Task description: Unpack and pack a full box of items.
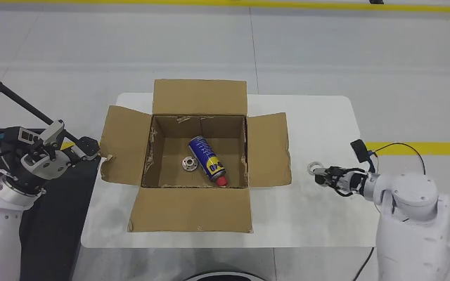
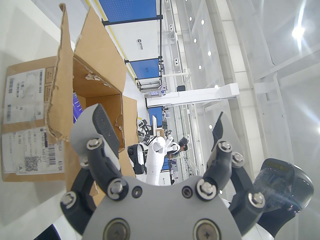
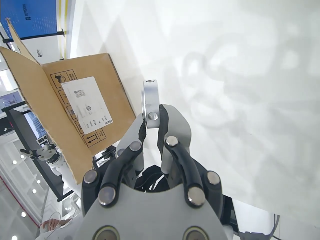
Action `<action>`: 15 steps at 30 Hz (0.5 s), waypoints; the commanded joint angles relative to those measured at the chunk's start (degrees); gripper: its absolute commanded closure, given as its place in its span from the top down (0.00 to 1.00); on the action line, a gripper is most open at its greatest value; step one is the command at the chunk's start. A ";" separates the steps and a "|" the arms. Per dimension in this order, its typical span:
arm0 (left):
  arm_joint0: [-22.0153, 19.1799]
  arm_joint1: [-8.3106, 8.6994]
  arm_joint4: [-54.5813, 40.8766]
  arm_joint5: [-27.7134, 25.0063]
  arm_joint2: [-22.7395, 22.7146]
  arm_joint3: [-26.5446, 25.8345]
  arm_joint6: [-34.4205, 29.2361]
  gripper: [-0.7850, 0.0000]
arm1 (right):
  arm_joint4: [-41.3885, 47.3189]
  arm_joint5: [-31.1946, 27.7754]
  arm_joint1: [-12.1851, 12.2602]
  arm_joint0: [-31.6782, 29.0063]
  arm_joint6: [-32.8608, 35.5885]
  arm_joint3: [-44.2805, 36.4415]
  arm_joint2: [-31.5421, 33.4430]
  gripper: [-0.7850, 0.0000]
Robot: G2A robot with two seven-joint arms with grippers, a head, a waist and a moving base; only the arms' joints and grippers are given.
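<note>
The right gripper (image 3: 151,122) clamps a metal shaft collar (image 3: 149,101) over the table (image 1: 309,119), right of the open cardboard box (image 1: 200,96) holding 1 spray can (image 1: 207,160) and 1 metal flange (image 1: 188,164). The left gripper (image 2: 160,113) gapes empty.

The lower part of the silver metal ring (image 3: 149,98) was hidden in the grip of the right gripper (image 3: 152,121). Just beyond the left gripper (image 2: 160,116), the torn brown cardboard box flap (image 2: 58,88) covered most of the blue spray can (image 2: 77,106).

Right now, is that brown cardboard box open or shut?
Open. The brown cardboard box has its four flaps folded outward; a blue spray can and a round metal fitting lie on its floor.
</note>
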 commanded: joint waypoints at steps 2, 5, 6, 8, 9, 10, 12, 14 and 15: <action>0.00 0.00 0.00 0.00 0.00 0.00 0.00 1.00 | -0.35 -0.14 0.33 1.07 0.48 1.82 -2.33 0.00; 0.00 0.00 0.00 0.00 0.00 0.00 0.00 1.00 | -2.41 0.24 0.72 2.17 0.35 3.44 -4.54 0.00; 0.00 0.00 0.00 0.00 0.00 0.00 0.00 1.00 | -2.77 0.49 0.83 2.57 0.26 3.89 -5.08 0.00; 0.00 0.00 0.00 0.00 0.00 0.00 0.00 1.00 | -2.84 0.68 1.06 3.13 0.40 4.92 -5.84 0.00; 0.00 0.00 0.00 0.00 0.00 0.00 0.00 1.00 | -2.83 0.58 1.19 3.35 0.50 5.43 -6.19 0.00; 0.00 0.00 0.00 0.00 0.00 0.00 0.00 1.00 | -2.71 0.48 1.31 3.56 0.60 6.07 -6.48 0.00; 0.00 0.00 0.00 0.00 0.00 0.00 0.00 1.00 | -2.70 0.34 1.58 3.98 0.75 7.09 -7.04 0.00; 0.00 0.00 0.00 0.00 0.00 0.00 0.00 1.00 | -2.74 0.08 1.84 4.29 1.01 7.92 -7.71 0.00; 0.00 0.00 0.00 0.00 0.00 0.00 0.00 1.00 | -2.47 0.07 1.94 4.39 1.01 8.26 -8.01 0.00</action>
